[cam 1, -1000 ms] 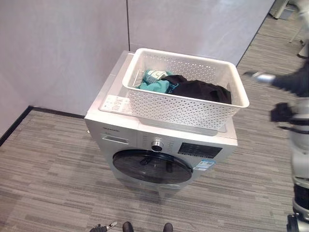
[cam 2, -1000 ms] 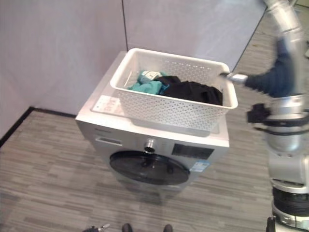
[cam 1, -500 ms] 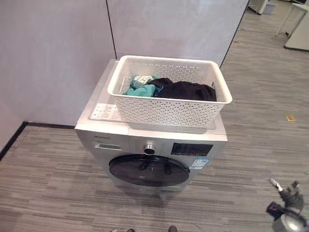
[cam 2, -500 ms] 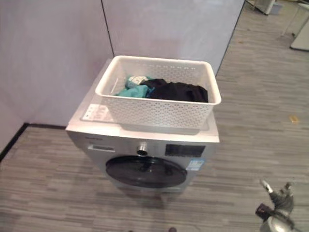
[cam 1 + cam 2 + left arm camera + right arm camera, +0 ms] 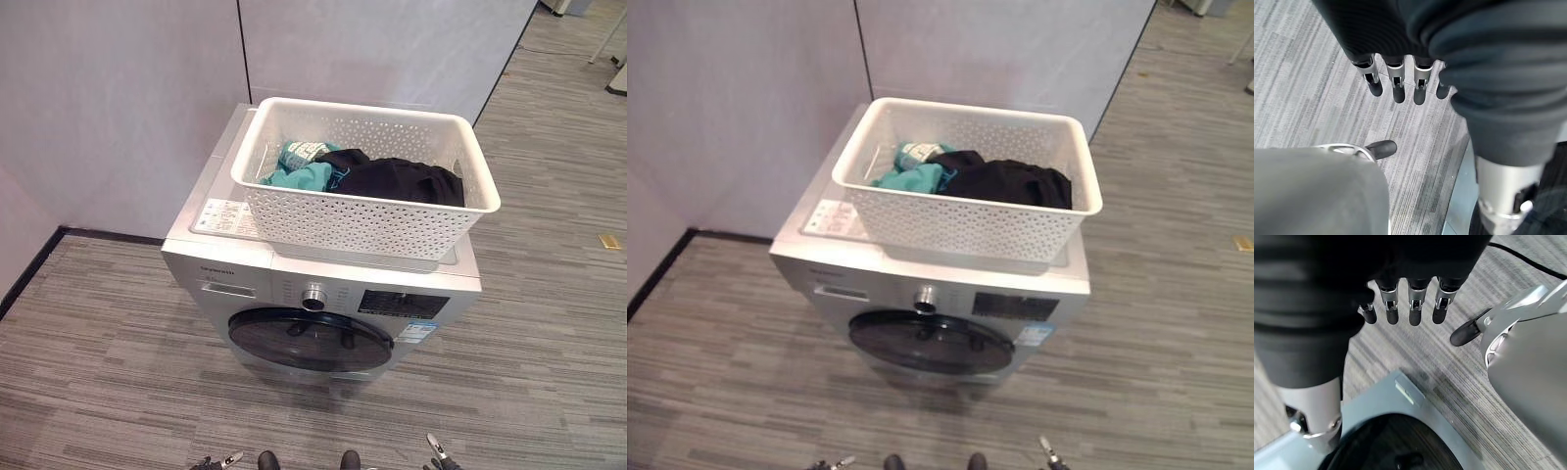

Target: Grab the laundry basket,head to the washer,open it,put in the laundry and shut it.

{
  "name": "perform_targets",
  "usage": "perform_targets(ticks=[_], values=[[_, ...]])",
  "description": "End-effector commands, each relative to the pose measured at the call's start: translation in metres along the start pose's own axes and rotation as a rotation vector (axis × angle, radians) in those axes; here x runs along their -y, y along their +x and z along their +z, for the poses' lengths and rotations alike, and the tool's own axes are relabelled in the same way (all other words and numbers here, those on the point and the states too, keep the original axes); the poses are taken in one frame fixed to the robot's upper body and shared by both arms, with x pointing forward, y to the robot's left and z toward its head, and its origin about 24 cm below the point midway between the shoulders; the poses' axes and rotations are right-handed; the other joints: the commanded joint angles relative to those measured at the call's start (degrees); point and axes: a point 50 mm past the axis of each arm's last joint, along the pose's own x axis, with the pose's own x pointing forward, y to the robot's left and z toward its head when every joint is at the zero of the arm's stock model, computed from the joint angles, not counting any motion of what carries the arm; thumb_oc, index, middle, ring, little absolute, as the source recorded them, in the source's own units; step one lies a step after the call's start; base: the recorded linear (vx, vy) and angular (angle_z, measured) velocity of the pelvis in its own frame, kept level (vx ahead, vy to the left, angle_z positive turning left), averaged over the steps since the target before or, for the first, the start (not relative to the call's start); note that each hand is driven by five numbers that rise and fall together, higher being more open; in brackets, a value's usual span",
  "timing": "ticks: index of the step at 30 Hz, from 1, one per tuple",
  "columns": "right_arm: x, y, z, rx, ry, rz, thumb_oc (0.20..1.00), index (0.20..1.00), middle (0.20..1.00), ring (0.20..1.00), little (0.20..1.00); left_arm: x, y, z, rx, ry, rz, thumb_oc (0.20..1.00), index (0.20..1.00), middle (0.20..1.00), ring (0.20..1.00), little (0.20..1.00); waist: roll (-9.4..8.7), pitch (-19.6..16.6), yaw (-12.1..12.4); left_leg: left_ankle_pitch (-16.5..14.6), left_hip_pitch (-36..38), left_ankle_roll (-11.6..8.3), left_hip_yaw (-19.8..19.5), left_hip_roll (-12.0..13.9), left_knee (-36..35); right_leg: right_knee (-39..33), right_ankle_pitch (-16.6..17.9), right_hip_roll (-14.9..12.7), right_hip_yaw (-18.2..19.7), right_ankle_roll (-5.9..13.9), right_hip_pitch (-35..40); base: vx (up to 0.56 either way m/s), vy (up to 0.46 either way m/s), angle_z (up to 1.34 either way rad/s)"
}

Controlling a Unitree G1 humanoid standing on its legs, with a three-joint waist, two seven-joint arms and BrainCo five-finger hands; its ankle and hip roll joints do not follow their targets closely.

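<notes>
1. Two hands hang low in front of the washer (image 5: 323, 294), both empty; the left hand (image 5: 1396, 78) has its fingers straight and relaxed, pointing down at the grey plank floor (image 5: 98, 372), with nothing between them and the thumb.
2. A label sheet (image 5: 223, 215) lies on the washer's top at its left front corner, just beside the basket.
3. The white perforated laundry basket (image 5: 362, 217) sits on top of the washer, covering most of the lid.
4. Inside it, a teal garment (image 5: 304, 168) lies at the left end, touching a black garment (image 5: 402, 181) that fills the middle and right.
5. Below, the washer's round dark door (image 5: 309, 340) is closed, with a silver knob (image 5: 314, 298) just above it and a dark display panel (image 5: 404, 305) to the knob's right.
6. The right hand (image 5: 1410, 303) hangs with fingers straight and loose, holding nothing, above the floor near the washer's front.
</notes>
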Motion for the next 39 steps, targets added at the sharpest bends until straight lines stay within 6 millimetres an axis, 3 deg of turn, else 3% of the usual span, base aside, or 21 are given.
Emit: perform_targets(ticks=[1,4,6,9,10,11,14,24,34,39], values=[[-0.01,0.001,0.04,0.115,-0.365,0.061,1.0,1.0,1.0,1.0,1.0,-0.003,0.0,-0.002,-0.01,-0.003,-0.001,1.0,1.0,1.0,1.0,1.0,-0.98,-1.18,0.44,1.25,0.1,-4.52,-1.37,3.91,0.39,-0.13,3.28,-4.06,1.07,5.14,-1.13,0.0,0.0,0.1],[-0.022,0.0,0.055,0.172,-0.513,0.092,1.0,1.0,1.0,1.0,1.0,-0.004,0.0,-0.001,-0.008,0.007,0.006,1.0,1.0,1.0,1.0,1.0,-1.11,-1.11,0.61,1.29,-0.06,-4.51,-1.5,3.93,0.39,-0.13,3.3,-4.11,1.01,5.21,-1.22,0.0,0.0,0.12],[-0.043,-0.012,0.088,0.321,-0.895,0.146,1.0,1.0,1.0,1.0,1.0,-0.01,0.0,0.001,0.002,0.04,0.023,1.0,1.0,1.0,1.0,1.0,-1.45,-0.68,0.9,1.37,-0.32,-4.56,-1.77,3.83,0.39,-0.13,3.28,-4.21,0.87,5.36,-1.31,0.0,-0.003,0.02],[-0.052,-0.03,0.114,0.454,-1.161,0.155,1.0,1.0,1.0,1.0,1.0,-0.015,-0.001,0.004,0.019,0.062,0.04,1.0,1.0,1.0,1.0,1.0,-1.76,-0.24,1.19,1.5,-0.69,-4.57,-2.31,3.84,0.39,-0.13,3.05,-4.24,0.64,5.46,-1.38,0.0,-0.01,0.01],[-0.052,-0.03,0.114,0.454,-1.161,0.155,1.0,1.0,1.0,1.0,1.0,-0.015,-0.001,0.004,0.019,0.062,0.04,1.0,1.0,1.0,1.0,1.0,-1.76,-0.25,1.19,1.5,-0.69,-4.57,-2.32,3.84,0.39,-0.13,3.05,-4.24,0.64,5.46,-1.38,0.0,-0.005,0.05],[-0.056,-0.036,0.129,0.518,-1.239,0.126,1.0,1.0,1.0,1.0,1.0,-0.015,0.0,0.007,0.025,0.076,0.049,1.0,1.0,1.0,1.0,1.0,-1.95,-0.13,1.34,1.54,-0.78,-4.5,-2.31,3.85,0.39,-0.13,3.1,-4.42,0.61,5.6,-1.43,0.0,-0.003,0.05],[-0.067,-0.042,0.149,0.604,-1.321,0.097,1.0,1.0,1.0,1.0,1.0,-0.013,0.0,0.011,0.039,0.08,0.052,1.0,1.0,1.0,1.0,1.0,-1.95,-0.23,1.74,1.36,-0.65,-4.37,-2.26,3.79,0.39,-0.13,3.17,-4.6,0.66,5.77,-1.47,0.0,-0.001,0.01],[-0.095,-0.029,0.162,0.632,-1.581,0.05,1.0,1.0,1.0,1.0,1.0,0.001,0.001,0.023,0.095,0.143,0.01,1.0,1.0,1.0,1.0,1.0,-0.93,-0.06,3.96,1.35,-0.77,-4.14,-3.47,3.45,0.39,-0.13,2.89,-5.07,-0.35,5.7,-0.99,0.0,-0.004,0.06],[-0.119,-0.024,0.163,0.67,-1.6,0.076,1.0,1.0,1.0,1.0,1.0,-0.002,0.001,0.019,0.087,0.171,0.027,1.0,1.0,1.0,1.0,1.0,-0.56,0.08,5.26,1.4,-1.2,-3.95,-4.32,2.94,0.39,-0.13,3.21,-5.6,-0.74,5.81,-1.16,0.0,0.001,0.03],[-0.132,-0.022,0.161,0.723,-1.63,0.069,1.0,1.0,1.0,1.0,1.0,0.008,0.0,0.021,0.121,0.177,0.005,1.0,1.0,1.0,1.0,1.0,-0.06,-0.03,6.23,1.44,-1.45,-3.74,-4.97,2.68,0.39,-0.13,3.34,-5.85,-1.13,5.89,-1.17,0.0,0.012,0.09]])
